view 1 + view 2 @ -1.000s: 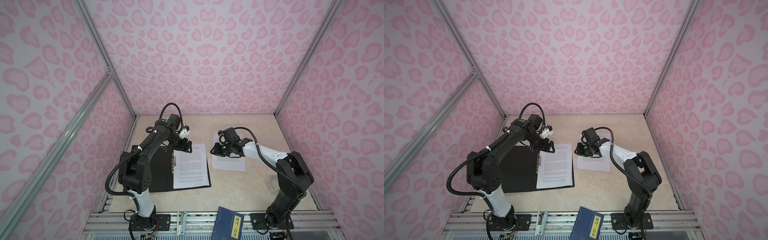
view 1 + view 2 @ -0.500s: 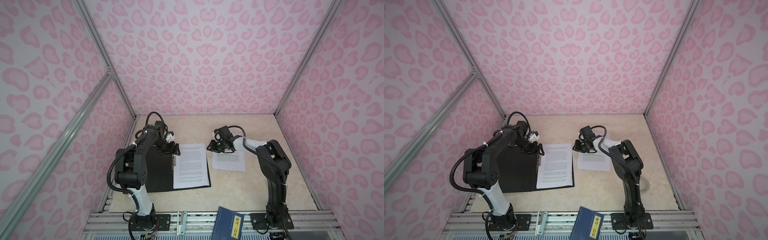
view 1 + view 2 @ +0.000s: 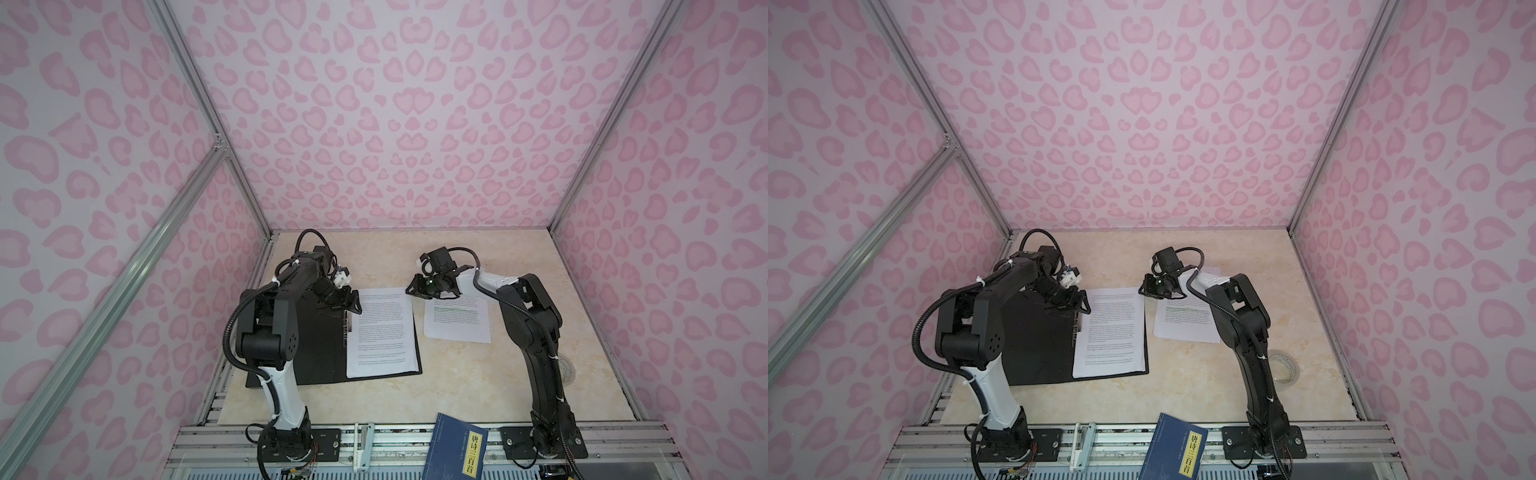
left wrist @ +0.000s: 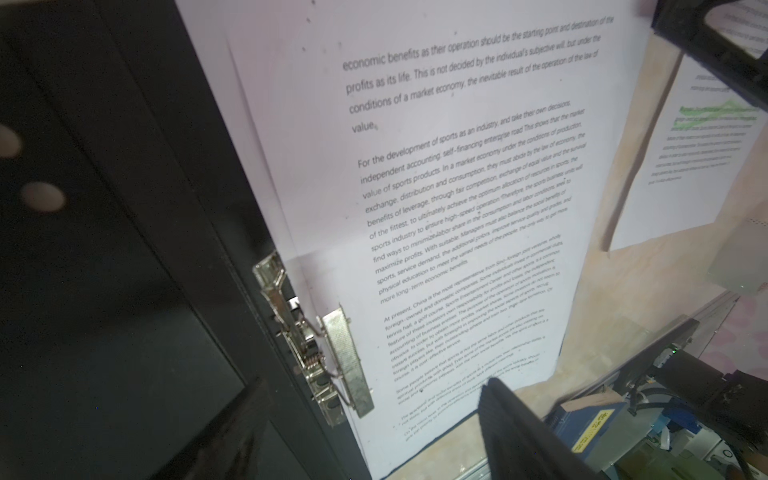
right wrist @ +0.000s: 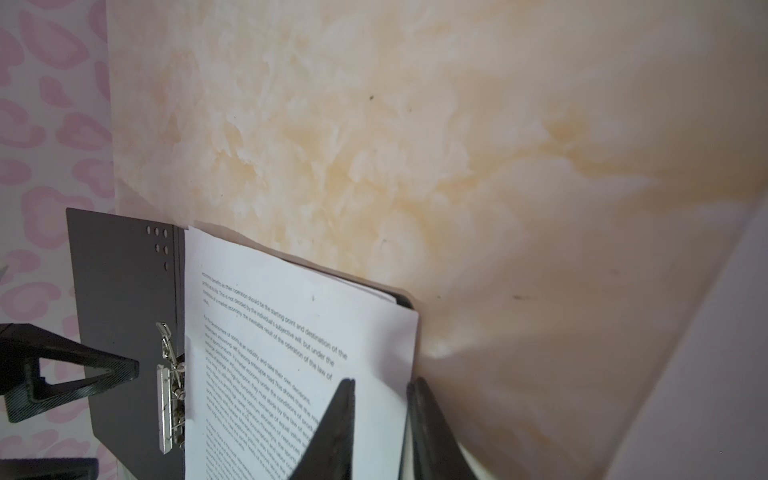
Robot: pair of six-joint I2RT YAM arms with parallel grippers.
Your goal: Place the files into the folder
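l gripper [image 3: 350, 304] open over clip [image 4: 316, 345] in folder [image 3: 320, 353]; r gripper [image 5: 384, 384] at far right corner of sheets in folder, grip unclear.

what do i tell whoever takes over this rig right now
Left gripper: open, empty, over the folder spine near the clip.
Right gripper: jaws nearly closed at the far right corner of the sheets in the folder; grip unclear.
Done: folder lies open, printed sheets inside.
To do: move the loose sheet, green-marked, from the table into the folder.
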